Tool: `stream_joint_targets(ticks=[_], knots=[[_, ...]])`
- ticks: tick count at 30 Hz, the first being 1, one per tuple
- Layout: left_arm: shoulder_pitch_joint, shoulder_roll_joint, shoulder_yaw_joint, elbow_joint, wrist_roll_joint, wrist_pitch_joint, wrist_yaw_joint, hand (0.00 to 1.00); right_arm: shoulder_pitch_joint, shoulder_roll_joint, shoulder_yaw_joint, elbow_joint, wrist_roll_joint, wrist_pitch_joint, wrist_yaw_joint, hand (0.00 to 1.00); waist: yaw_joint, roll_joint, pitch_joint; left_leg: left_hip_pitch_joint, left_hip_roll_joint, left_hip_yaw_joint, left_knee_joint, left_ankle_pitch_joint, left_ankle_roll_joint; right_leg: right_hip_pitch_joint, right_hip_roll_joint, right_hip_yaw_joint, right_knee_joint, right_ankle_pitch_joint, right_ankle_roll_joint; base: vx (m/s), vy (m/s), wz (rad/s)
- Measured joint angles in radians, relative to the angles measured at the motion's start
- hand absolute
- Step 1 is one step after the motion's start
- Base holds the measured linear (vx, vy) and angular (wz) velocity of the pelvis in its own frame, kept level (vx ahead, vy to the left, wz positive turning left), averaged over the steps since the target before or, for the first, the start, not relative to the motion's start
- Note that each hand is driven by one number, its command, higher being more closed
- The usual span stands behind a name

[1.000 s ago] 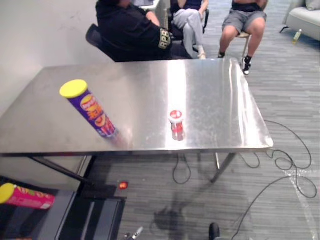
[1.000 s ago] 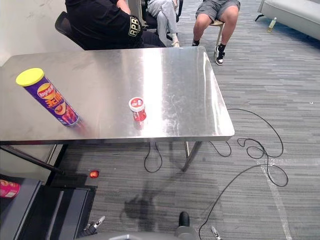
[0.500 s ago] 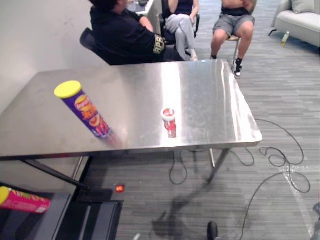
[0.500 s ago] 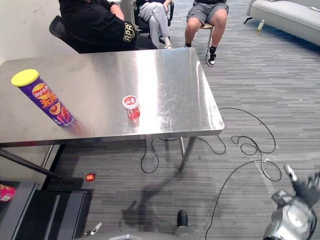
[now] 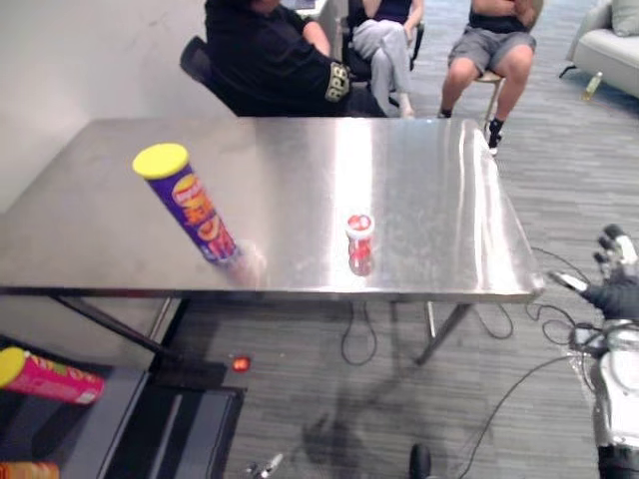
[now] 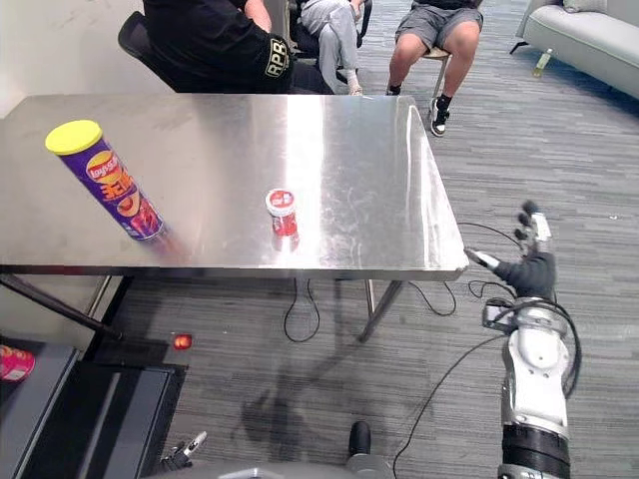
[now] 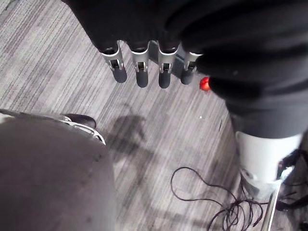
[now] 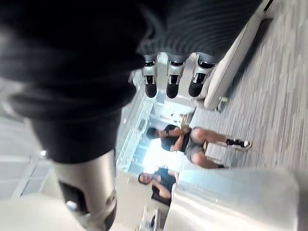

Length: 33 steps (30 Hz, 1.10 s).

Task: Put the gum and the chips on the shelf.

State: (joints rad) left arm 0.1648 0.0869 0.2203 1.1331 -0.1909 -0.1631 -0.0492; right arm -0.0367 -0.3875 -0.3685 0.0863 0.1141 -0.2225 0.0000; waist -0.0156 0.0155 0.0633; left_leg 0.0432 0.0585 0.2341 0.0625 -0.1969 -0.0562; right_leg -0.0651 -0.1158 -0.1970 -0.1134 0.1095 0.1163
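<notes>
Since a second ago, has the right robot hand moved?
Yes. The right robot hand has risen toward the near right corner of the table.

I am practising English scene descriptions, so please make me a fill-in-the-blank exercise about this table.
The tall purple chips can on the shiny steel table has a ____ lid.
The small red gum jar stands on the robot's ____ of that can.
The right hand, beside the table, is open and holds ____.
Missing words: yellow; right; nothing.
</notes>
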Motion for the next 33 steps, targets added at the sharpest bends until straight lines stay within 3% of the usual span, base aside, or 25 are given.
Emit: stream_joint_targets(ticks=[11,33], knots=[[0.004,0.029,-0.057,-0.001,0.000,-0.001,0.003,0.00,-0.159,-0.029,0.201,0.075,0.021,0.001,0.031,0.00,0.037,-0.024,0.027,-0.025,-0.019,-0.056,0.009,0.013,0.020,0.007,-0.023,-0.048,0.000,0.009,0.006,-0.05,-0.009,0.14],[0.004,0.035,-0.065,-0.030,0.000,0.001,0.039,0.00,-0.411,0.039,0.350,0.240,0.023,0.037,-0.013,0.00,0.100,-0.051,0.138,-0.060,-0.066,-0.111,0.012,0.028,0.040,0.000,-0.065,-0.089,0.005,0.024,0.026,-0.01,0.005,0.07]])
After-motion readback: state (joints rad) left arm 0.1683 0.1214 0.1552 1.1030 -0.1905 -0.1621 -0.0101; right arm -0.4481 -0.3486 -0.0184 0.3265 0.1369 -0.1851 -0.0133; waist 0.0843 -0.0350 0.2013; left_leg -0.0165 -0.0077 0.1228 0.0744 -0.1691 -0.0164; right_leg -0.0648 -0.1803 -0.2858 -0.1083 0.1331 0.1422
